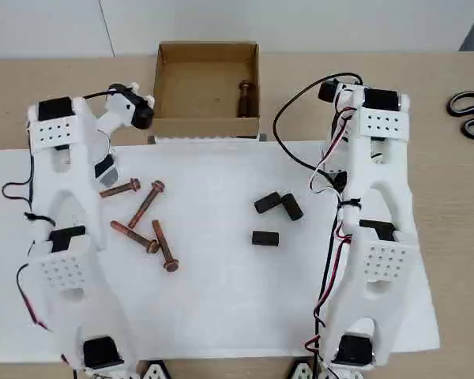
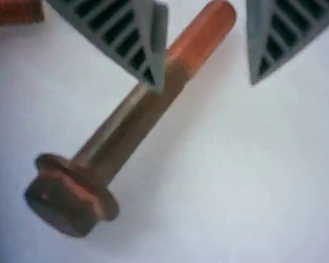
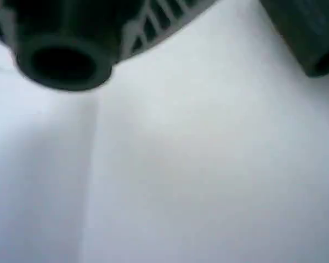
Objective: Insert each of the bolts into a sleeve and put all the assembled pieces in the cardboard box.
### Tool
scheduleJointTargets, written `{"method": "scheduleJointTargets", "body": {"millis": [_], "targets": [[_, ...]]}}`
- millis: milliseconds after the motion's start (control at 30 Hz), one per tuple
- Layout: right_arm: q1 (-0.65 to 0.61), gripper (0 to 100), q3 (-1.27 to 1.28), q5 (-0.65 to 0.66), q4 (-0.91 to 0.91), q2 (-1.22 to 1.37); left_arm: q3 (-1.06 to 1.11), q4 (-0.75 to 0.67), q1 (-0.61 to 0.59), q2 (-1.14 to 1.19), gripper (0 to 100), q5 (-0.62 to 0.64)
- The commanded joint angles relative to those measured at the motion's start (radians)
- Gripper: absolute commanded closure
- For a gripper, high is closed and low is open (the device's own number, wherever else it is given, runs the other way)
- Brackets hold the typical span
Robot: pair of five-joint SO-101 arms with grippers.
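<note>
Several rusty bolts lie on the left of the white mat (image 1: 221, 300). My left gripper (image 1: 107, 170) hangs open just above the bolt (image 1: 120, 189) closest to it. In the left wrist view this bolt (image 2: 126, 137) lies slantwise under the left gripper (image 2: 208, 71), its shaft beneath one grey fingertip (image 2: 151, 66). Three black sleeves (image 1: 267, 203) lie at mid-mat. My right gripper (image 1: 336, 181) sits to their right, shut on another black sleeve (image 3: 63, 55) whose open end faces the camera. The cardboard box (image 1: 208, 126) at the back holds one assembled piece (image 1: 245, 96).
Scissors (image 1: 470, 110) lie on the bare table at the far right. The front half of the mat holds only the arms' bases. A blurred dark object (image 3: 307, 33) lies on the mat near the right gripper.
</note>
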Motion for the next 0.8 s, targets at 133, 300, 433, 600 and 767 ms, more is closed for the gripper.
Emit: {"method": "scheduleJointTargets", "body": {"millis": [133, 300, 433, 600, 767], "targets": [[0.007, 99.6, -0.005, 0.008, 0.007, -0.079, -0.119, 0.066, 0.003, 0.026, 89, -0.118], [0.005, 99.6, -0.005, 0.008, 0.007, -0.077, -0.116, 0.066, 0.012, 0.034, 87, -0.144], [0.005, 99.6, -0.005, 0.006, 0.007, -0.077, -0.094, 0.066, 0.038, 0.034, 87, -0.144], [0.005, 99.6, -0.005, 0.005, 0.007, -0.077, -0.05, 0.061, 0.071, 0.035, 87, -0.146], [0.005, 99.6, -0.005, 0.003, 0.007, -0.077, -0.038, 0.029, 0.078, 0.064, 87, -0.146]]}}
